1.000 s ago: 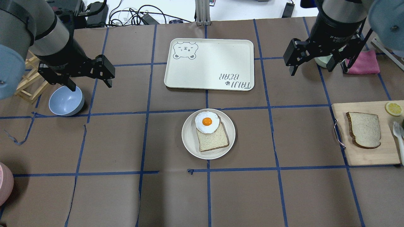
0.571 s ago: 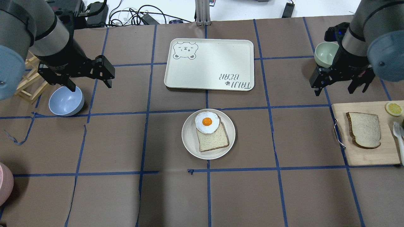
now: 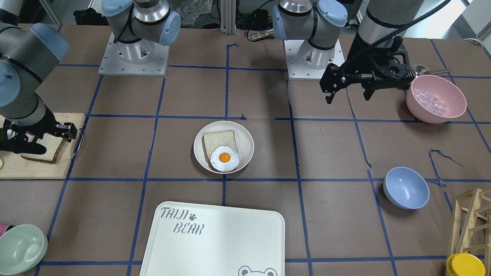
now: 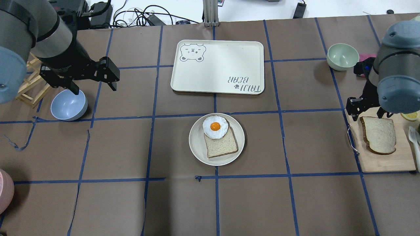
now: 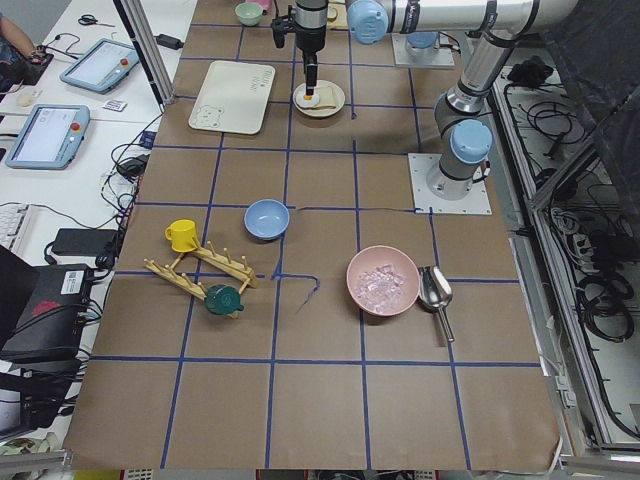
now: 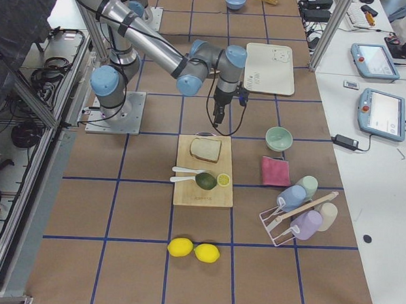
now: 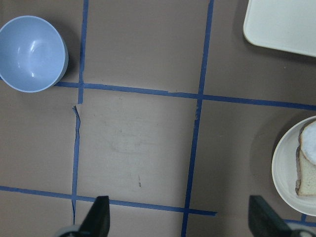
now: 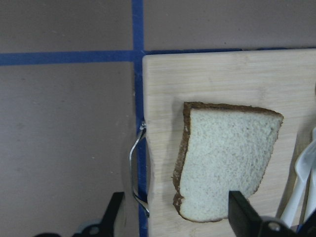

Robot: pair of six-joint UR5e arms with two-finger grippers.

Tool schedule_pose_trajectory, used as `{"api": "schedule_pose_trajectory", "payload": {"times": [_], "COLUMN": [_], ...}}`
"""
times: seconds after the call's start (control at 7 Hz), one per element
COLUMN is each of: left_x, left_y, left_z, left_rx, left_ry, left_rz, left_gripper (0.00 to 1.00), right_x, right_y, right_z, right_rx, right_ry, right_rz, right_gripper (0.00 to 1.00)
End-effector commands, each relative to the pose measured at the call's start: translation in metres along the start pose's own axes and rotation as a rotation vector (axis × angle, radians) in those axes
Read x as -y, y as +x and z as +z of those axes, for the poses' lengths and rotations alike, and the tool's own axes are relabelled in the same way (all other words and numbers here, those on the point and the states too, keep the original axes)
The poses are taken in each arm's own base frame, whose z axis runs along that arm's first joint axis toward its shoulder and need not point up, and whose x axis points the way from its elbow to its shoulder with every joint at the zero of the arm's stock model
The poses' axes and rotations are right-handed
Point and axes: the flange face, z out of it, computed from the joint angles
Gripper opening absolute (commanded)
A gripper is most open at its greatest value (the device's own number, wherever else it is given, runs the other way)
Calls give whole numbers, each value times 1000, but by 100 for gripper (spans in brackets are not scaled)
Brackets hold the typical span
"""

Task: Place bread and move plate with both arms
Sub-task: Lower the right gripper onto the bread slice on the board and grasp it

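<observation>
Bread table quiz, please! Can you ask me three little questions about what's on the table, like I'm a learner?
1. True or false: the bread lies on the wooden board.
2. What sits on the other slice, the one on the plate? A lemon, B fried egg, C spoon.
3. Fill the gap: the bowl beside the left hand is ___ in colour.

Key: 1 true. 2 B. 3 blue.

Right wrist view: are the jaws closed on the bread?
No, the bread lies flat on the cutting board, jaws spread wide.
</observation>
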Motion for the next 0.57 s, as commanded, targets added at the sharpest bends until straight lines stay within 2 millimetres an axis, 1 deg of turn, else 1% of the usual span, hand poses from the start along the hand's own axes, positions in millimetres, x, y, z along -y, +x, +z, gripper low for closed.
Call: {"api": "schedule_pose_trajectory", "payload": {"times": [0.0,0.14,0.29,0.43], "left_x": [1,1,1,1], "left_y": [0,0,0,0], "left_z": [1,0,-2,0], "left_rx": [0,0,-2,-2], "left_ry": [3,6,9,6], "left_rz": [3,3,3,5], "left_gripper": [100,100,100,100], "right_x": [0,-1,2,3], "right_y": [10,14,16,16], "right_z": [25,39,55,56], "right_rx": [-40,-32,-24,-26], "right_ry": [-40,-59,-74,-68], "right_rz": [38,77,86,90], "right_gripper": [52,46,46,46]}}
